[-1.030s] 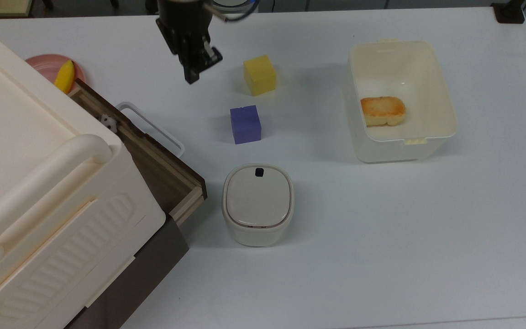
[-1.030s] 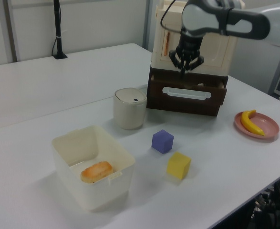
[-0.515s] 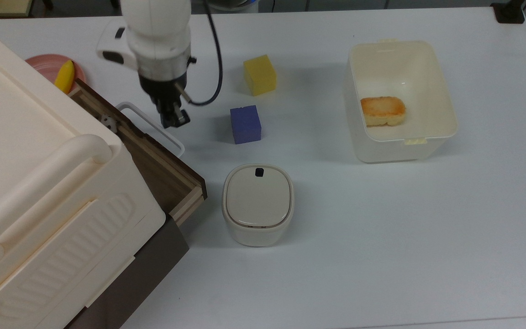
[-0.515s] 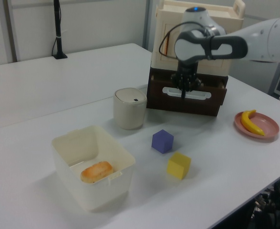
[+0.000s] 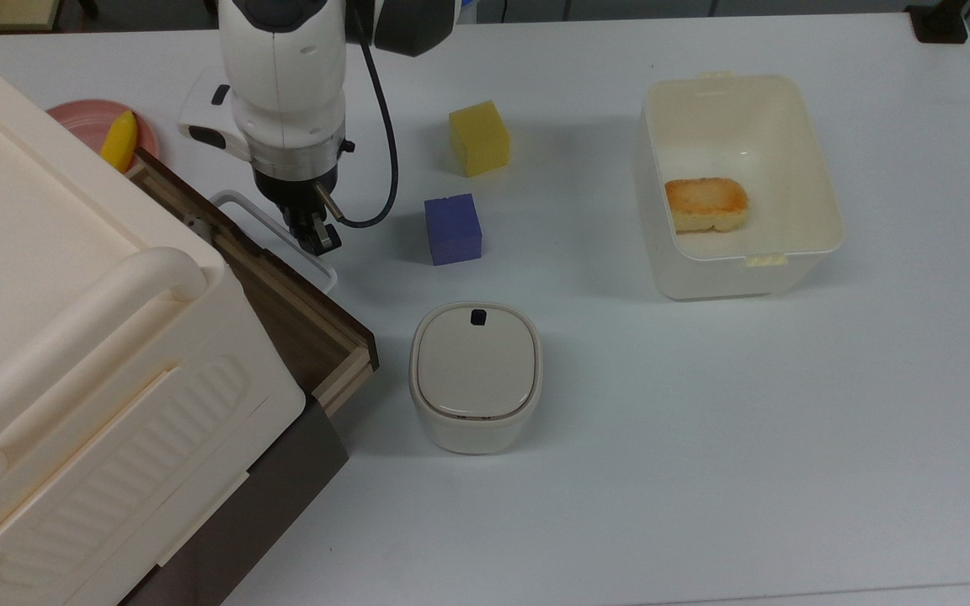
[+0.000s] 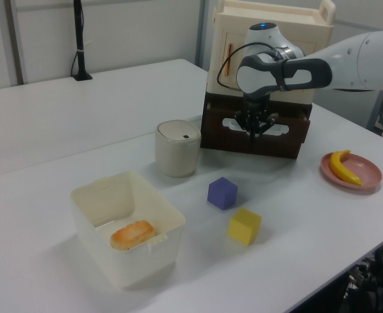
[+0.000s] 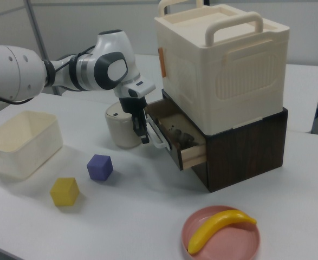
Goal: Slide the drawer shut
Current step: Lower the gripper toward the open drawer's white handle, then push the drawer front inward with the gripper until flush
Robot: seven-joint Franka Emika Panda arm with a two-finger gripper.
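Observation:
The drawer [image 5: 300,313] is dark brown with light wood sides and stands partly open under the cream cabinet [image 5: 72,337]. Its white loop handle [image 5: 259,217] faces the table. My gripper [image 5: 317,241] points down with its fingers shut and nothing between them, its tip against the outer side of the handle. In the left view the gripper [image 6: 252,132] hangs in front of the drawer front [image 6: 290,142], over the handle [image 6: 280,130]. In the right view the gripper [image 7: 143,134] sits at the handle [image 7: 156,136], and the drawer [image 7: 188,154] juts out toward the right view's left.
A cream lidded container [image 5: 477,379] stands close to the drawer's corner. A purple cube [image 5: 453,229] and a yellow cube [image 5: 479,138] lie near the arm. An open cream bin [image 5: 822,168] holds a bread piece. A pink plate [image 5: 81,118] with a banana sits beside the cabinet.
The arm has come down from above the table and moved over to the drawer's handle. The drawer has slid a little way into the cabinet.

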